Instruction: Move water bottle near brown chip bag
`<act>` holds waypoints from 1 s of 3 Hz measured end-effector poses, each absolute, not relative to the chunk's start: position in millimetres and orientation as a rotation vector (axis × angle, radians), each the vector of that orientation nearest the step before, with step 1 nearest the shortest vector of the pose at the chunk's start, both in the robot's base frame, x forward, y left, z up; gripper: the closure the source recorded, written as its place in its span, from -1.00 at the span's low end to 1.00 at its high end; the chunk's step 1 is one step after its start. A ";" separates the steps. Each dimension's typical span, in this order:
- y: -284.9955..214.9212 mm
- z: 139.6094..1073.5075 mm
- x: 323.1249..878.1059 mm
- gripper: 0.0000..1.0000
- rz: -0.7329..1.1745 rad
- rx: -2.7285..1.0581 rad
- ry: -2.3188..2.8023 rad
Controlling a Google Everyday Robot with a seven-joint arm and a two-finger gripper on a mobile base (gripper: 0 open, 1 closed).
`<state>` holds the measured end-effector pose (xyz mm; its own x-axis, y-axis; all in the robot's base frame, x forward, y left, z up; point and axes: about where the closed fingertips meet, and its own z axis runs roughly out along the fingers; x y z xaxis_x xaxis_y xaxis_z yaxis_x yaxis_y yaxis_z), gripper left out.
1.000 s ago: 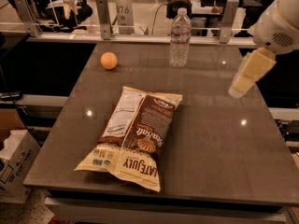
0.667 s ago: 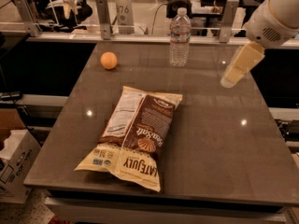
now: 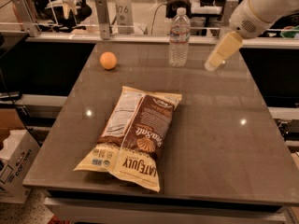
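The water bottle, clear and ribbed with a white cap, stands upright near the table's far edge. The brown chip bag lies flat in the middle of the table toward the front, its "Sea Salt" and "LATE JULY" lettering facing up. My gripper hangs from the white arm at the upper right. It points down-left, hovers above the table to the right of the bottle, and does not touch it. It holds nothing.
An orange ball sits at the far left of the grey table. A metal rail with posts runs behind the table's far edge. A cardboard box stands on the floor at the left.
My arm and gripper have moved left and toward the far edge, closing in on the bottle's right side. The bottle, bag and ball have not moved.
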<state>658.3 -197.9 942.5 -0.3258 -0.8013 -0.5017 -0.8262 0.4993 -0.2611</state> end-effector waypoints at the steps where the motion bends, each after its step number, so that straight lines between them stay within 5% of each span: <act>1: -188.4 936.6 698.4 -1.00 0.089 -1.283 2.145; 3: -176.4 934.0 751.9 -1.00 0.155 -1.178 2.107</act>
<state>751.9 -176.4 934.0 -0.3349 -0.6998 -0.6310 -0.7845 0.5780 -0.2246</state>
